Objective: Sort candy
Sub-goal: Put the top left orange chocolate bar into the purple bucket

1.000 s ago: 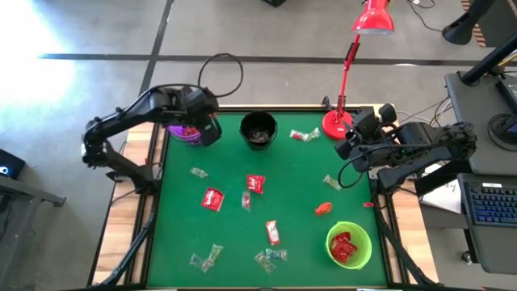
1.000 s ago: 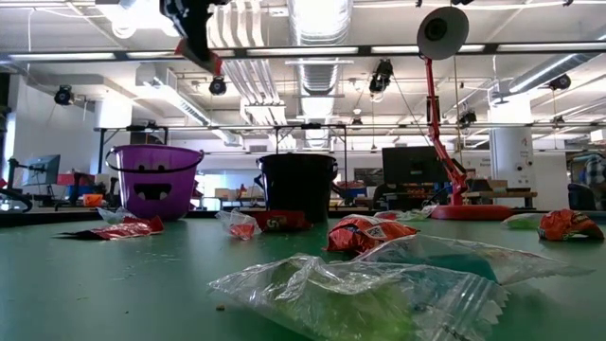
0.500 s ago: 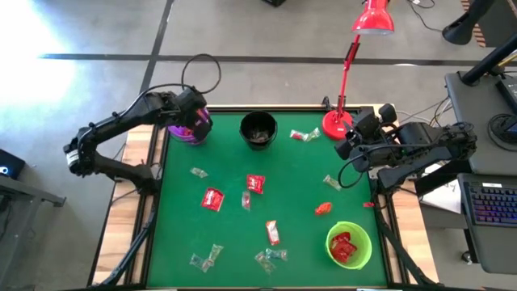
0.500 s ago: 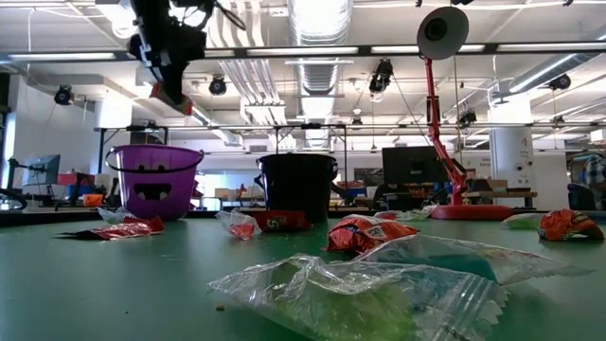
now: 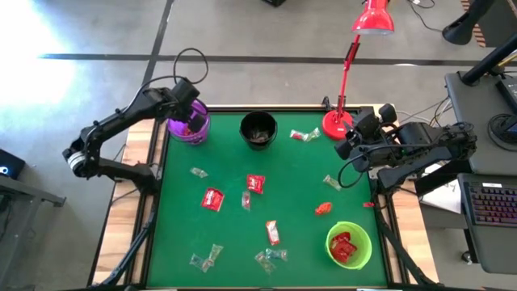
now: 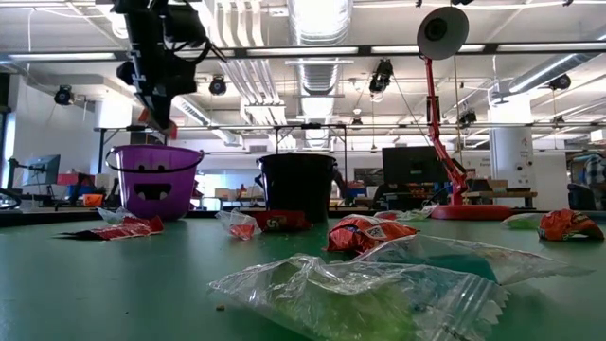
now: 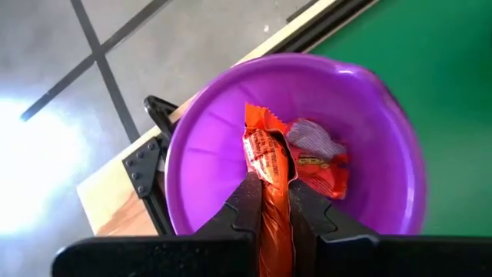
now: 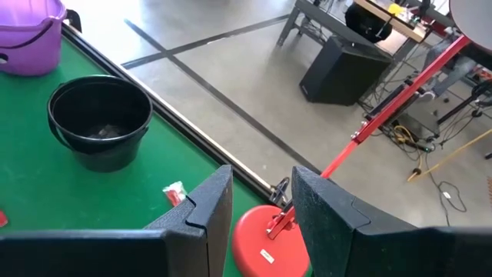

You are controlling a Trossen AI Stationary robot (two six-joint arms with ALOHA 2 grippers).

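Left gripper (image 7: pixel 275 206) hangs directly over the purple bowl (image 5: pixel 191 127) at the table's (image 5: pixel 234 230) far left corner, fingers (image 7: pixel 244 201) pinching an orange-wrapped candy (image 7: pixel 270 177) that dangles above the sweets already inside. Right gripper (image 8: pixel 261 201) waits near the red lamp base (image 5: pixel 336 125), fingers spread with nothing between them. Other candy lies scattered over the green table; some sits in the green bowl (image 5: pixel 349 245).

Three bowls: one purple (image 5: pixel 189 127), one black (image 5: pixel 258 130), one green (image 5: pixel 349 245). One red lamp (image 5: pixel 347 73). Two arms. About twelve candies lie on the green table (image 5: pixel 230 230), with more inside the bowls.
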